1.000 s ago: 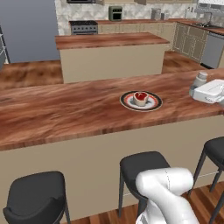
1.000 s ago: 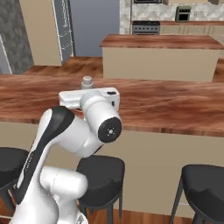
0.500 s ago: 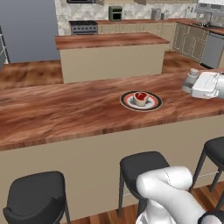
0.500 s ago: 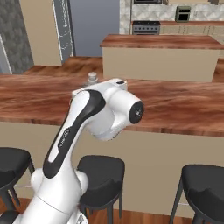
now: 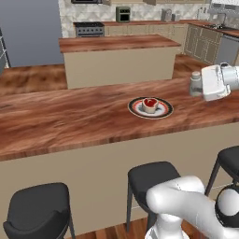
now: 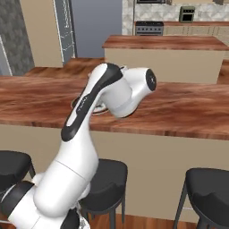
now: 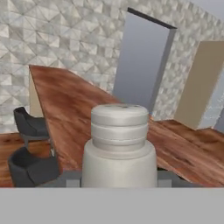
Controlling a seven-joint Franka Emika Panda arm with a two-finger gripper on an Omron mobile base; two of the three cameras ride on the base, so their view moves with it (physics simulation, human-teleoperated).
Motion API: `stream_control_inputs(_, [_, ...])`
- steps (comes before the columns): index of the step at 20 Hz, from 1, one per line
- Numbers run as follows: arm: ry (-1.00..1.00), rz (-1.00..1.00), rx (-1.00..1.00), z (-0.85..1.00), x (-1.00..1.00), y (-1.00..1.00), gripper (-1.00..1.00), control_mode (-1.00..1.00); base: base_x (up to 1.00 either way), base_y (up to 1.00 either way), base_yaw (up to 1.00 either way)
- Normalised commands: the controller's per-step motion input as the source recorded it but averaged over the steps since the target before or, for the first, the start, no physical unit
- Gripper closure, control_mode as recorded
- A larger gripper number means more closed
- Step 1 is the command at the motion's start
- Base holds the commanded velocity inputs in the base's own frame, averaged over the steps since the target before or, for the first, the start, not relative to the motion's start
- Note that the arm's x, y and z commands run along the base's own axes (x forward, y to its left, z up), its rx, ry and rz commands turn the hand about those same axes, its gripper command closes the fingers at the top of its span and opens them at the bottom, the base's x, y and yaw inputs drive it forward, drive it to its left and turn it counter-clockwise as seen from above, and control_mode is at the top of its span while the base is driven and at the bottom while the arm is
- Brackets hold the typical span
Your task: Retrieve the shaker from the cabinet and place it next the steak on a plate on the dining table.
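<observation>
The bench [image 5: 70, 121], a long reddish-brown wood-grain top with a beige front, runs across the left base view with black stools [image 5: 39, 212] tucked along its near edge; a shorter island [image 5: 119, 44] with a like top stands behind it, well apart. The white arm [image 6: 94, 112] rises from the lower left of the right base view and bends over the bench's near edge, hiding most of the plate there. In the left base view the plate [image 5: 161, 111], white with a dark reddish-brown rim band, sits about midway across the bench's depth, with bare wood on every side, widest to its left. The steak [image 5: 150, 105] lies at the plate's middle, red on top with pale sides. The hand [image 5: 205, 84] reaches in from the right edge of that view, level with the bench top and to the right of the plate, apart from it. It holds the shaker [image 5: 195, 83], which stands upright with its long axis vertical and its rounded cap upward; whether its base touches the wood cannot be told. In the hand view the shaker [image 7: 119, 146] fills the centre, cap toward the top, a dark finger pressed against each side of its base. Against the picture of half a second ago, the hand and shaker stand nearer the plate, having come leftward along the bench, while plate and steak lie where they were.
</observation>
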Motion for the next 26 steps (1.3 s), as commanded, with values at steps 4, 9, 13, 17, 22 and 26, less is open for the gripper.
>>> stream_control_inputs(4, [0.00,0.26,0.00,-0.02,0.28,-0.04,1.00,-1.00,0.00,0.00,0.00])
stream_control_inputs(9, [0.01,0.30,0.15,-0.04,0.14,-0.14,1.00,-1.00,0.00,0.00,0.00])
stream_control_inputs(13, [0.00,0.21,0.17,-0.25,0.01,0.00,1.00,-1.00,0.00,0.00,0.00])
stream_control_inputs(17, [0.00,0.01,-0.01,-0.19,0.02,0.00,1.00,-1.00,0.00,0.00,0.00])
stream_control_inputs(22, [0.03,-0.05,-0.06,-0.04,0.08,0.00,1.00,-1.00,0.00,0.00,0.00])
stream_control_inputs(26, [0.00,-0.09,-0.10,-0.11,0.08,0.00,1.00,-1.00,0.00,0.00,0.00])
